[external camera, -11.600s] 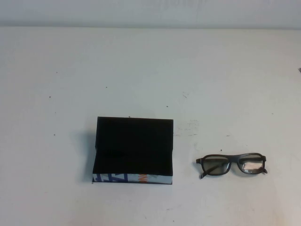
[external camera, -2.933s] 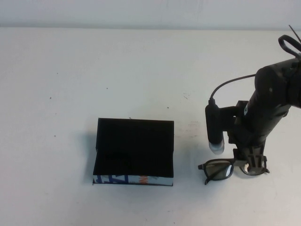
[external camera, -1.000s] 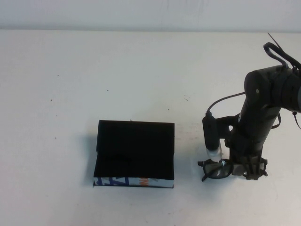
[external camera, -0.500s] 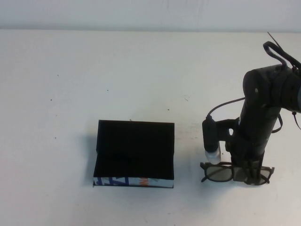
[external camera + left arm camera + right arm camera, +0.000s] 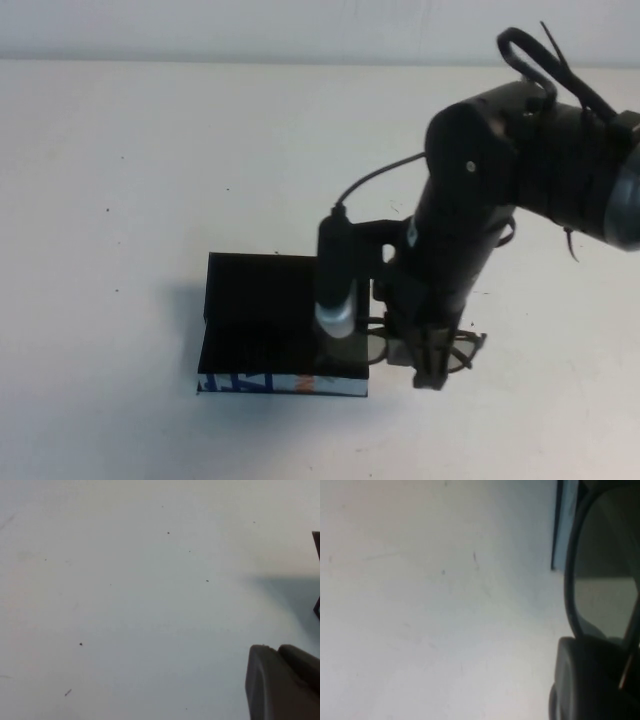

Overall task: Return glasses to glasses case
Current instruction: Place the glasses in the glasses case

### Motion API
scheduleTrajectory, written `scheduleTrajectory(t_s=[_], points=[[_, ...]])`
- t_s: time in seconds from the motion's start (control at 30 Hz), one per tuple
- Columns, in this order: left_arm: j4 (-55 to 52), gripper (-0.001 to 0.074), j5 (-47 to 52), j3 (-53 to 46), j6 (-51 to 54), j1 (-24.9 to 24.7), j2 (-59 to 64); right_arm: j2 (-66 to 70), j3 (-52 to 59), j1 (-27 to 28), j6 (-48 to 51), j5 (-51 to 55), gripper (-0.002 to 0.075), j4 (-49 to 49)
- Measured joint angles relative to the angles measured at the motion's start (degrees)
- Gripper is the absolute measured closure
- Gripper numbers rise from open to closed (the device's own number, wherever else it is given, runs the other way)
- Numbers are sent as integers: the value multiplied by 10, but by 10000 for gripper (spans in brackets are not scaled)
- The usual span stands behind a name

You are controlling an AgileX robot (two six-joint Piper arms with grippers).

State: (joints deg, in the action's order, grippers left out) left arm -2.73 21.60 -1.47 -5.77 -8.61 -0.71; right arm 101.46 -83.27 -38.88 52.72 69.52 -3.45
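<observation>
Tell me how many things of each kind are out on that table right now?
Glasses: 1, the glasses, carried above the table by the right gripper.
Cases: 1, the open glasses case.
Total: 2.
The left gripper shows only in its own wrist view.
</observation>
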Motion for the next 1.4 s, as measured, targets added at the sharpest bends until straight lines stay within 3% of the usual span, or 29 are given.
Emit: scheduleTrajectory(t_s=[0.27, 0.57, 1.4], points=[[0, 735, 0, 0, 0, 0, 0, 74, -126, -71, -14, 4, 657, 0], [0, 735, 0, 0, 0, 0, 0, 168, -226, -99, -18, 4, 657, 22], [0, 735, 0, 0, 0, 0, 0, 212, -237, -91, -50, 5, 658, 31]])
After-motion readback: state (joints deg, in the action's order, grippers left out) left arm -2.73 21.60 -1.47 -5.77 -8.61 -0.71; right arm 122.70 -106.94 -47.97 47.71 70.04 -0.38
